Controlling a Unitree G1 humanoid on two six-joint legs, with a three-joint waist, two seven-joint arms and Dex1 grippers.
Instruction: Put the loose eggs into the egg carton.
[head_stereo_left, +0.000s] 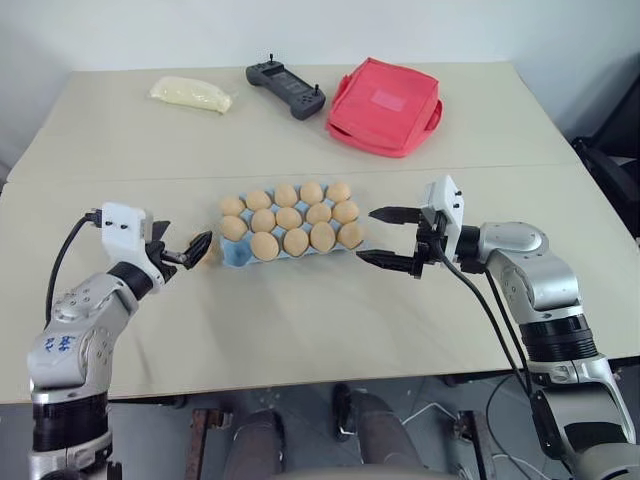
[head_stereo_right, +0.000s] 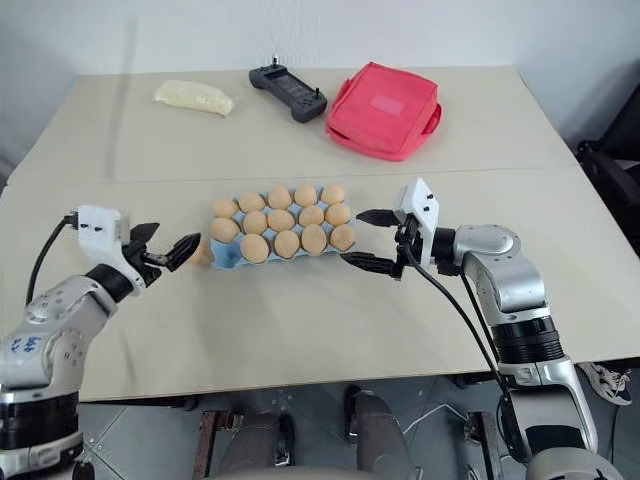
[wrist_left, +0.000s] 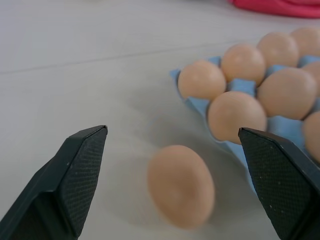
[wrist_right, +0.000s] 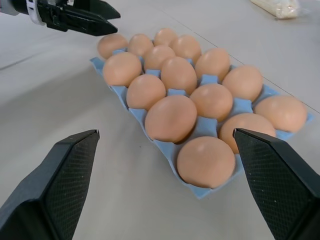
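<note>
loose egg: one tan egg (wrist_left: 181, 186) sits on the table just off the left end of the egg carton (head_stereo_left: 240, 254), lined up between our left gripper's (head_stereo_left: 187, 251) fingers.
left gripper: jaws wide open, nothing in them. We'd slide in level so the pads land on the egg's widest part, then squeeze softly so it doesn't roll or crack.
egg carton: light blue, nearly full. The near-left corner cup looks empty, so that's probably our drop spot.
right gripper (head_stereo_left: 390, 239): jaws open and empty, hovering by the carton's right end. It could steady the tray if it scoots.
</note>
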